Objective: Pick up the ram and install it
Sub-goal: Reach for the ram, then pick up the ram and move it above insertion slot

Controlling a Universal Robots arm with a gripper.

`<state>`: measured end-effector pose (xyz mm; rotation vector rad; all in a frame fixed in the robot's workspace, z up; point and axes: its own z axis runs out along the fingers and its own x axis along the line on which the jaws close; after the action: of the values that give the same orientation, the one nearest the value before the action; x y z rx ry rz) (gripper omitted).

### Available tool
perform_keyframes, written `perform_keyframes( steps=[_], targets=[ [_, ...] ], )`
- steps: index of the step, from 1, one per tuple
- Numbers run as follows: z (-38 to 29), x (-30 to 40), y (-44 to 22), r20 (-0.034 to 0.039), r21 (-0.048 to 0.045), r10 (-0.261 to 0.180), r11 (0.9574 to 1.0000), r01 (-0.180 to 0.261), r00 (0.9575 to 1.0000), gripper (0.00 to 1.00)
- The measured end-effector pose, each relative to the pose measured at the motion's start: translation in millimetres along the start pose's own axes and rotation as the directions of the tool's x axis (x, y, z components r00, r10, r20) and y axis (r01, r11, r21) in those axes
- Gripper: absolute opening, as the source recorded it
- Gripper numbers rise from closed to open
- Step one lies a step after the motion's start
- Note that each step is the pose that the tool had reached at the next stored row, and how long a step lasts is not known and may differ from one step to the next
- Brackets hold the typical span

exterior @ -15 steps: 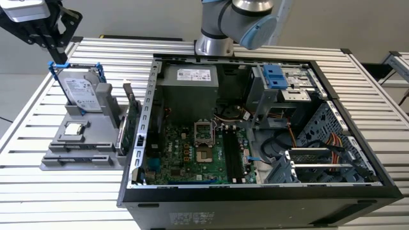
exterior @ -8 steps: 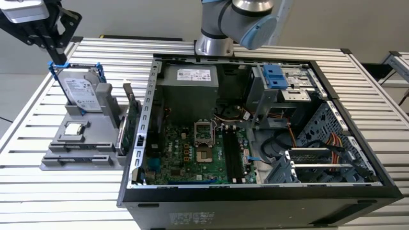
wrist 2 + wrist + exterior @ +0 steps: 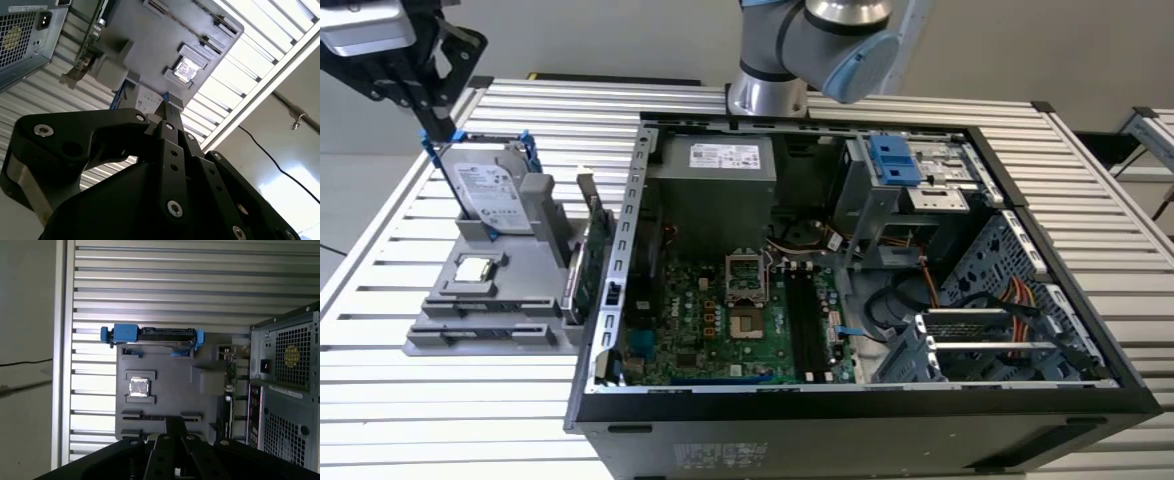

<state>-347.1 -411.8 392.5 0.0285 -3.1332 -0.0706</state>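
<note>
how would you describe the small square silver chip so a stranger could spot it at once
Beside the open black computer case, toward the exterior view's left, a grey plastic tray lies on the slatted metal table. The small square silver chip sits in a recess near its middle. Unlike the upright blue-railed hard drive beside it, it is tiny, shiny and flat.

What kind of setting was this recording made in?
Most likely a robotics lab workcell for computer assembly: a silver and blue robot arm stands at a slatted aluminium table that carries an open black desktop computer case and a grey parts fixture holding a hard drive.
</note>
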Motion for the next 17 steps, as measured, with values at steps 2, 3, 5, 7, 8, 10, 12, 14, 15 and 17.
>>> perform_keyframes(
  steps=[2,3,5,7,8,10,12,14,15,17],
  targets=[
    [-0.2,0.0,-2.3,-0.0002,0.0001,0.000,1.0000,0.000,1.0000,0.00],
    [-0.2,0.0,-3.4,-0.0001,0.0000,0.000,1.0000,0.000,1.0000,0.00],
    [-0.3,0.1,-5.8,-0.0002,0.0000,0.000,1.0000,0.000,1.0000,0.00],
    [-0.4,0.1,-8.5,-0.0004,0.0000,0.000,1.0000,0.000,1.0000,0.00],
    [-0.5,0.1,-10.0,-0.0004,0.0001,0.000,1.0000,0.000,1.0000,0.00],
    [-0.6,0.1,-12.9,-0.0006,0.0001,0.000,1.0000,0.000,1.0000,0.00],
    [-0.7,0.1,-15.9,-0.0007,0.0000,0.000,1.0000,0.000,1.0000,0.00],
    [-0.9,0.1,-18.8,-0.0010,0.0000,0.000,1.0000,0.000,1.0000,0.00],
    [-0.9,0.1,-20.3,-0.0010,0.0000,0.000,1.0000,0.000,1.0000,0.00],
    [-1.1,0.1,-23.2,-0.0013,0.0000,0.000,1.0000,0.000,1.0000,0.00]
  ],
)
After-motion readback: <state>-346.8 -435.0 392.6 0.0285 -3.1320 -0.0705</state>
